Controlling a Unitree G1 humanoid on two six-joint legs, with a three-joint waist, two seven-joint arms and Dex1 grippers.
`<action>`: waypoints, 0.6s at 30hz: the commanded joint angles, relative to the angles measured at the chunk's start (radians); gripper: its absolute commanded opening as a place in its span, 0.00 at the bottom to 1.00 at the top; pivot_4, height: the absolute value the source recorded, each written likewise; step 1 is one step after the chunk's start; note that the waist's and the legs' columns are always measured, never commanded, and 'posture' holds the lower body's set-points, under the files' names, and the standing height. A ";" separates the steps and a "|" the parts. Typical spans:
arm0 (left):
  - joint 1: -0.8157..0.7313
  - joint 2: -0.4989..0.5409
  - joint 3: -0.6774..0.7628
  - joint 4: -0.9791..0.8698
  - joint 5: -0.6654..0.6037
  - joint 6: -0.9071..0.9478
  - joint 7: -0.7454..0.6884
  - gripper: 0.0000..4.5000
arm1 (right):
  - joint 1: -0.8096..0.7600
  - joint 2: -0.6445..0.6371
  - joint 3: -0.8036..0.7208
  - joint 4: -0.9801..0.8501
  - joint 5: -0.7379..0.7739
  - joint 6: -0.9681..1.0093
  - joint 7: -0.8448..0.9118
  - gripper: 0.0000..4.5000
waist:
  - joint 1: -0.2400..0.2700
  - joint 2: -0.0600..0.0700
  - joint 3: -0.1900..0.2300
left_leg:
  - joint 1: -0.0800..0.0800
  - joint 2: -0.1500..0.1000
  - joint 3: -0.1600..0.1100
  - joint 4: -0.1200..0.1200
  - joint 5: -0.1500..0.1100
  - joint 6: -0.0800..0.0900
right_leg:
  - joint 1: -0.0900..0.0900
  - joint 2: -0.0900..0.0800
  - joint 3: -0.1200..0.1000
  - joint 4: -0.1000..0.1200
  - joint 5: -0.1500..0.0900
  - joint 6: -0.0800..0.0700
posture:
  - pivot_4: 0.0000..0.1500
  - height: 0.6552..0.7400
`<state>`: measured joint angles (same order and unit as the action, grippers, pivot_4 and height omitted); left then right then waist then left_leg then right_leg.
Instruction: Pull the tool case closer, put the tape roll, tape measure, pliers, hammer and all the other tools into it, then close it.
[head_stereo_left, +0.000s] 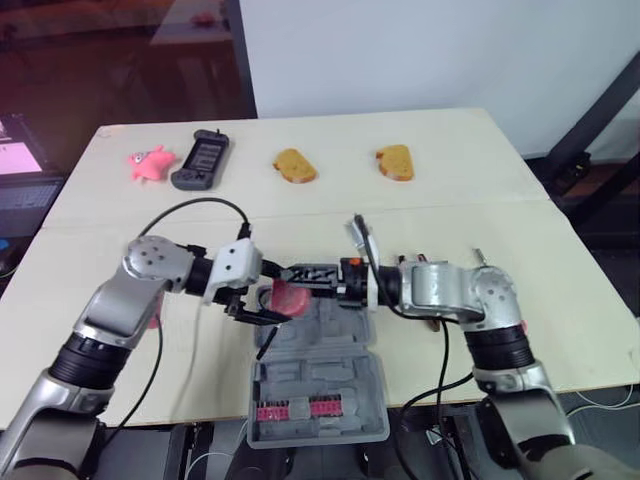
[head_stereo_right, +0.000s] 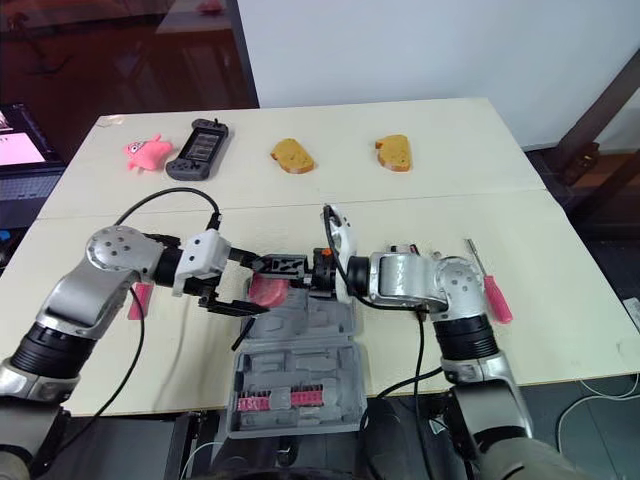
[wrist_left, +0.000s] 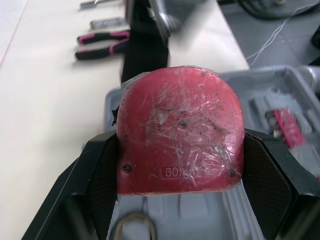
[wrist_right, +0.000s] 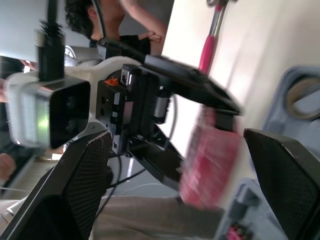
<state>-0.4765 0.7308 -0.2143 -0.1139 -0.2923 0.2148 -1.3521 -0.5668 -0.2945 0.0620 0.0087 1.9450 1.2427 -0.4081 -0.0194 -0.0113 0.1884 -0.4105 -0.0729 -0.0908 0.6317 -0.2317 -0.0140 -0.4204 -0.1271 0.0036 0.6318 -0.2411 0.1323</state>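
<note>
The left tool (wrist_left: 180, 155) clamps the red tape measure (wrist_left: 180, 110) over the far end of the open tool case (head_stereo_left: 372, 395), which lies at the table's (head_stereo_left: 450, 200) near edge. The right tool (wrist_right: 177, 150) hangs over the case's far rim, fingers wide apart, facing the tape measure.

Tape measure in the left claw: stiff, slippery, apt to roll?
Probably rigid: the tape measure shows no dent in the left claw. Its wrinkled glossy film may be slippery. Its flat face suggests it would lie flat, not roll.
</note>
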 joint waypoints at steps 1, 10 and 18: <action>-0.009 0.008 0.012 -0.029 -0.003 0.000 0.003 0.66 | 0.006 -0.005 -0.011 -0.047 0.027 0.010 -0.009 1.00 | 0.000 0.000 0.000 | 0.000 0.000 0.000 0.000 0.000 0.000 | 0.000 0.000 0.000 0.000 0.000 0.000 | 1.00 1.00; -0.019 0.013 0.006 -0.017 0.006 -0.014 -0.008 0.66 | 0.022 -0.061 -0.013 -0.042 0.027 0.056 0.074 0.94 | 0.001 0.000 0.000 | 0.000 0.001 0.001 0.000 0.000 0.000 | -0.001 0.002 0.002 0.000 0.000 0.000 | 1.00 1.00; -0.025 0.011 0.008 -0.016 0.006 -0.015 -0.011 0.66 | 0.019 -0.092 0.003 -0.021 0.027 0.065 0.110 0.13 | 0.001 0.000 0.000 | 0.000 0.001 0.002 0.000 0.000 0.000 | -0.001 0.002 0.003 0.000 0.000 0.000 | 1.00 1.00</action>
<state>-0.4916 0.7376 -0.2139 -0.1175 -0.2660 0.1944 -1.3521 -0.5362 -0.3921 0.0672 0.0223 1.9437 1.2983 -0.3313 -0.0189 -0.0114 0.1884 -0.4104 -0.0715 -0.0892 0.6317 -0.2318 -0.0140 -0.4212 -0.1245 0.0067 0.6320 -0.2410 0.1322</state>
